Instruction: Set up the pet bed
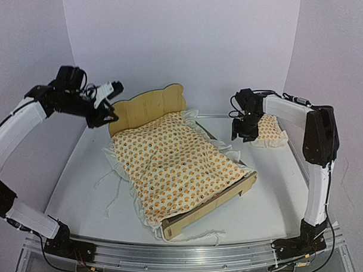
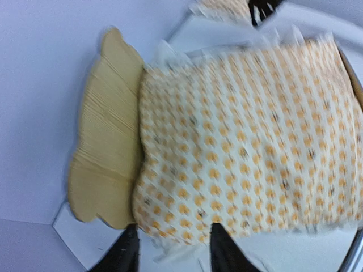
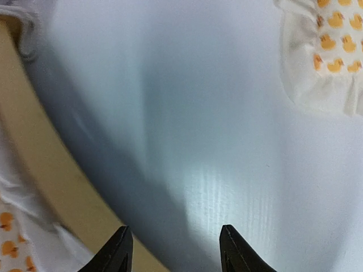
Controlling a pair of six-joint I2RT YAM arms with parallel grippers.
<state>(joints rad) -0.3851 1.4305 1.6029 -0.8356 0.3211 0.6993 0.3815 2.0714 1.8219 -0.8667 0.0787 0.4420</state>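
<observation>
**A:** Start from the top camera. Where is the pet bed (image 1: pixel 152 107)?

**B:** Mid-table, set on a slant. Its scalloped headboard is at the far left and its low footboard at the near right. The duck-print mattress cushion (image 1: pixel 176 166) lies in the frame, with its white ruffle spilling over the side rails and loose ties trailing onto the table (image 1: pixel 76 181).

**A:** And the arms?

**B:** The left claw (image 1: pixel 105 118) hovers just beside the headboard's left end. The right claw (image 1: pixel 243 131) hangs over the table right of the bed, close against the small pillow (image 1: pixel 271 131). The pillow lies on the table, apart from the bed.

**A:** What does the left wrist camera show?

**B:** It's blurred. The left claw (image 2: pixel 173 252) has its fingers spread with nothing between them. Beyond them the cushion (image 2: pixel 249 147) fills most of the view, and the headboard (image 2: pixel 105 153) runs along its left side.

**A:** Does it touch anything?

**B:** No. The tips are high above the table.

**A:** And the right wrist camera?

**B:** The right claw (image 3: pixel 173 249) stands wide and holds nothing, with bare table (image 3: pixel 198 113) showing between the fingers. A corner of the pillow (image 3: pixel 334 51) is at the upper right. A wooden rail of the bed (image 3: pixel 45 164) crosses the left side, with cushion ruffle (image 3: pixel 14 226) over it.
</observation>
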